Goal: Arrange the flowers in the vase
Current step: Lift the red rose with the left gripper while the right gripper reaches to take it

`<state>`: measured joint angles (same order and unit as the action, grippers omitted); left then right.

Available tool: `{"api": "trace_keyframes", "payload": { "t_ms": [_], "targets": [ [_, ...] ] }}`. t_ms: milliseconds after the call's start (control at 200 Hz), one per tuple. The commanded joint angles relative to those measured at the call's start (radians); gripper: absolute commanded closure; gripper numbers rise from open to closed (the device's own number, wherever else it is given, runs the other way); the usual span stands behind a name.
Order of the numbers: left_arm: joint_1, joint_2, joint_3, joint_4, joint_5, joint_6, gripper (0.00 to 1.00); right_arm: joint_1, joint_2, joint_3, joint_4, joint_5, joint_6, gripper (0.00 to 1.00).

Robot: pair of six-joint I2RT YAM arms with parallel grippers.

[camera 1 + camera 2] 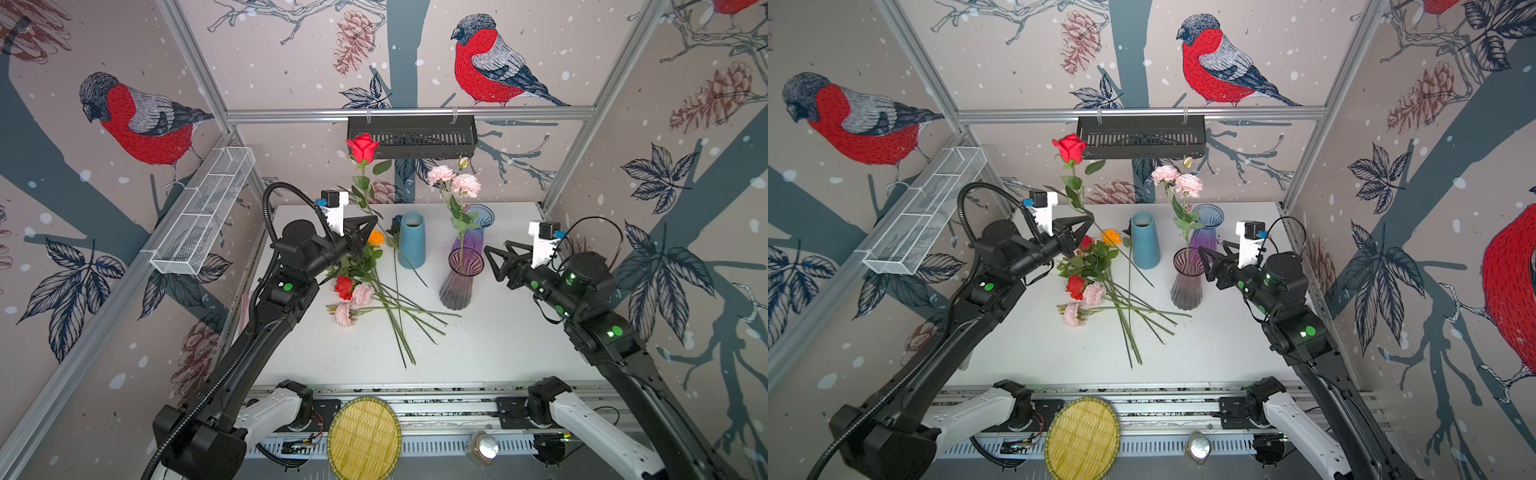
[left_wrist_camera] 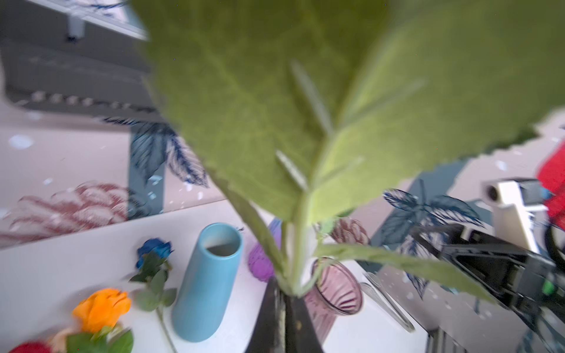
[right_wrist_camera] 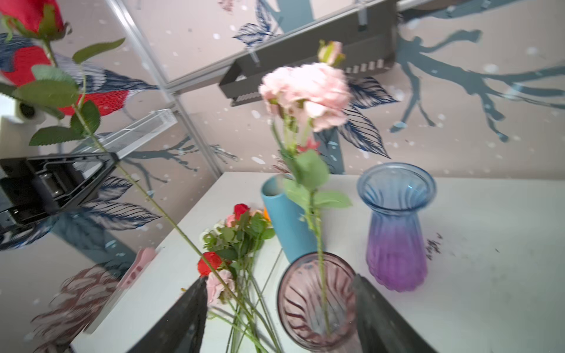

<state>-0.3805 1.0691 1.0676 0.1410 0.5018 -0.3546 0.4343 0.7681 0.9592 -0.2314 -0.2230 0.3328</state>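
- While the left fingers [image 2: 269, 324] are pressed shut on the green stem of a red rose [image 1: 362, 147], its bloom stands high above the desk [image 1: 519, 340]. In both top views it is up and to the left of the pink glass vase [image 1: 457, 291].
- That rose's long stem runs on a slant. The bloom is uppermost, toward the back wall, and the bare lower end points down toward the pink glass vase and ends near its left side. Whether that end touches the desk cannot be told.
- The right fingers [image 3: 382, 321] are spread wide and hold nothing. They sit just right of the pink glass vase's rim, and whether they touch it cannot be told.
- A pink flower sprig [image 1: 455, 183] stands nearly upright in the pink glass vase, blooms on top.
- The other flowers [image 1: 361, 282] lie flat in a pile left of the pink glass vase. Their blooms point away from it and their stems fan toward the desk's near edge.
- A blue vase [image 1: 412, 241] stands upright behind and left of the pink glass vase, and a purple vase [image 1: 473, 237] stands just behind it.
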Motion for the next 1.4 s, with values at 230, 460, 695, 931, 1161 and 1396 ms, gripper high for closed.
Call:
{"api": "trace_keyframes", "payload": {
  "t_ms": [230,460,695,931,1161,1396],
  "targets": [
    [-0.119,-0.054,0.068,-0.018,0.181,0.122,1.0,0.327,0.252,0.188,-0.022,-0.188,-0.161,0.28],
    [-0.173,-0.041,0.075,-0.059,0.273,0.151,1.0,0.443,0.332,0.256,-0.022,-0.181,-0.167,0.34],
    [-0.224,-0.019,0.076,-0.043,0.313,0.135,1.0,0.445,0.366,0.293,-0.042,-0.183,-0.137,0.4],
    [-0.253,-0.008,0.071,-0.026,0.308,0.12,1.0,0.445,0.345,0.279,-0.021,-0.189,-0.123,0.94],
    [-0.252,-0.003,0.071,-0.032,0.222,0.098,0.43,0.442,0.298,0.258,-0.018,-0.111,-0.108,0.99],
    [-0.243,-0.005,0.044,-0.122,-0.09,0.189,0.35,0.437,0.215,0.257,-0.018,0.223,-0.098,0.99]
  ]
}}
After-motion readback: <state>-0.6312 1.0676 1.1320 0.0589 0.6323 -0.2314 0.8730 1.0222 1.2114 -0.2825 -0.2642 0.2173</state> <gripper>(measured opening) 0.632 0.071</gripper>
